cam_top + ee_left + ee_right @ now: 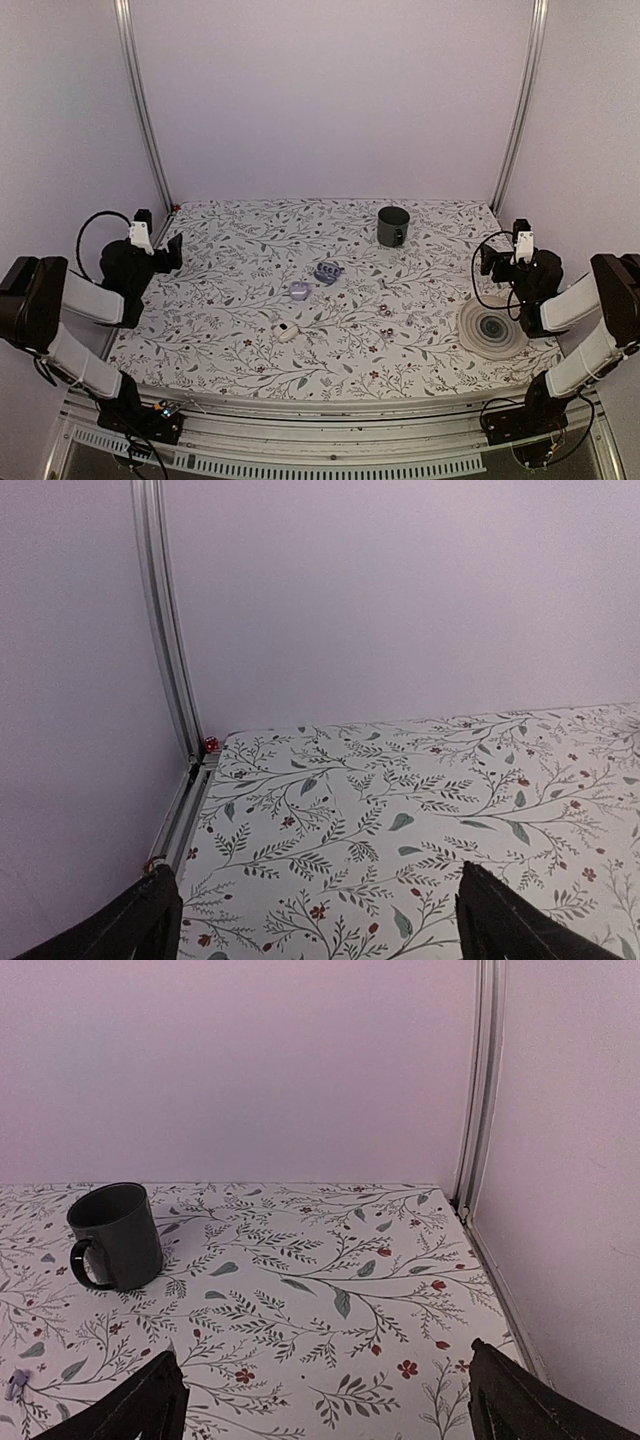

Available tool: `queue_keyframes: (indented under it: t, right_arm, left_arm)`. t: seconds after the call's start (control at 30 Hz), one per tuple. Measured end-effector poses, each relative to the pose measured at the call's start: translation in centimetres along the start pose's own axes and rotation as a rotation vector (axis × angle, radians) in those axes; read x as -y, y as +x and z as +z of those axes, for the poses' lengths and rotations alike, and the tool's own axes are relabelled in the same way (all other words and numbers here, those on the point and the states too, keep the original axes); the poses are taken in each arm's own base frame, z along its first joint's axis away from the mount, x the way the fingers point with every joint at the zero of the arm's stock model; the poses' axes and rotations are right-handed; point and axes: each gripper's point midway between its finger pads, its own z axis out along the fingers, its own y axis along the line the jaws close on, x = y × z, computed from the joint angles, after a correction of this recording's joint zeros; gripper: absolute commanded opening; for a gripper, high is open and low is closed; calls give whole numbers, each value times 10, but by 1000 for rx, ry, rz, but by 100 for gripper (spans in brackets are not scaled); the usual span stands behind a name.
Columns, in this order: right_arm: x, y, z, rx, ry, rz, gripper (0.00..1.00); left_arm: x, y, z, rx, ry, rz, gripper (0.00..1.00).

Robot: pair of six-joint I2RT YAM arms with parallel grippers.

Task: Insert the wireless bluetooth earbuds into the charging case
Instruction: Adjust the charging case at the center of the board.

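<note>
Apparently at the very start. Open, empty jaws on the left gripper (318,912) and the right gripper (326,1396), at opposite sides of the desk (430,300). Mid-desk, well apart from both: the charging case (327,271). Next, probably reaching to the centre; cannot pick out the earbuds surely.

The two match. The left arm (95,300) and right arm (575,300) have pale grey-white links between bulky matte black joints. A thin black cable (85,235) loops by each wrist, beside a small white block (140,236). The fingers (120,925) are black, blunt wedges.
</note>
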Motion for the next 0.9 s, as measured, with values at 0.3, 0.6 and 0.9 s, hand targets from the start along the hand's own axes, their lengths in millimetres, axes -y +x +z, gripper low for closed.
queue_keyframes:
  t: [0.3,0.6,0.9]
  right_arm:
    - [2,-114,32,38,26,147,99]
    - [-50,-139,40,-179,-109,264,99]
    - [-65,-148,27,-297,-185,346,99]
  left_arm:
    - [22,-138,38,81,139,-136,96]
    - [102,-180,32,-79,371,-163,96]
    - [79,-194,34,-176,299,-272,96]
